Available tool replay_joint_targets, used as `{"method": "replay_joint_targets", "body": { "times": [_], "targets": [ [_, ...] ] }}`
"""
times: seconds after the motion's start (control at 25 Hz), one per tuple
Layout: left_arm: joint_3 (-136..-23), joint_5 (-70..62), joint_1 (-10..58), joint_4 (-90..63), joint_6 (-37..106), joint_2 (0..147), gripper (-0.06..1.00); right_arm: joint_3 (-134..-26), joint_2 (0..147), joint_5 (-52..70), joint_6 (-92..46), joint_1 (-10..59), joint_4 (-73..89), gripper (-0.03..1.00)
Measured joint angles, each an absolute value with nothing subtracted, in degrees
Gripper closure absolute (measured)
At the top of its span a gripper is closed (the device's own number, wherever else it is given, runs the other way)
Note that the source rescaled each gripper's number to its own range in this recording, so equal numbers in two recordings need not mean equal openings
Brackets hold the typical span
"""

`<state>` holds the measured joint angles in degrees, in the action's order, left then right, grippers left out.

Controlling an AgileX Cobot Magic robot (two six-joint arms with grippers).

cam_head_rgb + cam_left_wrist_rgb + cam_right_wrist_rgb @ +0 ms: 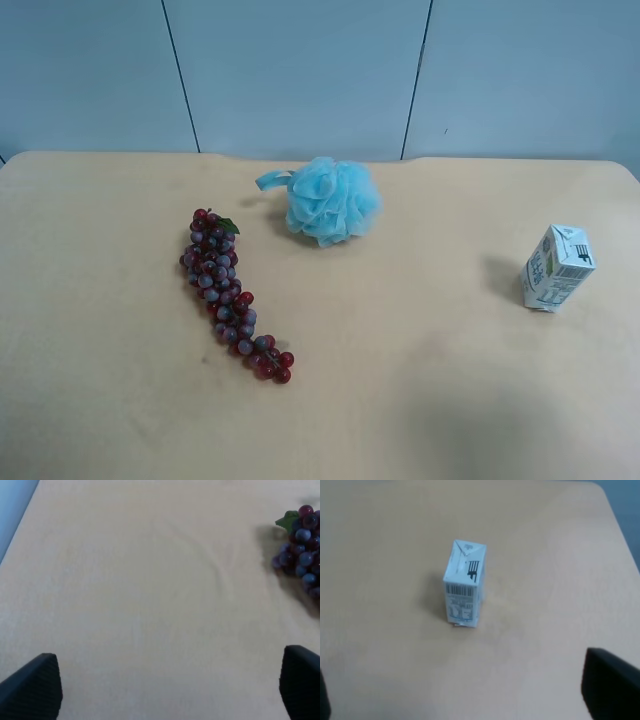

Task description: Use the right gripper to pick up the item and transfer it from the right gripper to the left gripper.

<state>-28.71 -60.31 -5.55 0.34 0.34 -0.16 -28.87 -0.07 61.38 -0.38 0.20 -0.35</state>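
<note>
A small white and light-blue carton (557, 267) stands upright on the tan table (420, 380), toward the exterior high view's right. It also shows in the right wrist view (464, 584). My right gripper (465, 687) is open and empty, hanging above the table short of the carton, with only its dark fingertips (610, 682) in sight. My left gripper (167, 677) is open and empty over bare table, its fingers (35, 682) wide apart. Neither arm shows in the exterior high view.
A bunch of red and purple grapes (230, 292) lies left of the middle and shows at the edge of the left wrist view (300, 555). A blue mesh bath sponge (328, 199) sits at the back middle. A pale blue wall stands behind the table.
</note>
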Motion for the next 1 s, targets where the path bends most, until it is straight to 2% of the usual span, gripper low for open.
{"method": "replay_joint_targets", "body": {
  "times": [1.0],
  "targets": [
    [-28.7,-60.3,-5.5,0.3,0.3,-0.2,0.05,-28.9,-0.1,61.4,-0.4,0.2,-0.4,-0.03]
  ]
}}
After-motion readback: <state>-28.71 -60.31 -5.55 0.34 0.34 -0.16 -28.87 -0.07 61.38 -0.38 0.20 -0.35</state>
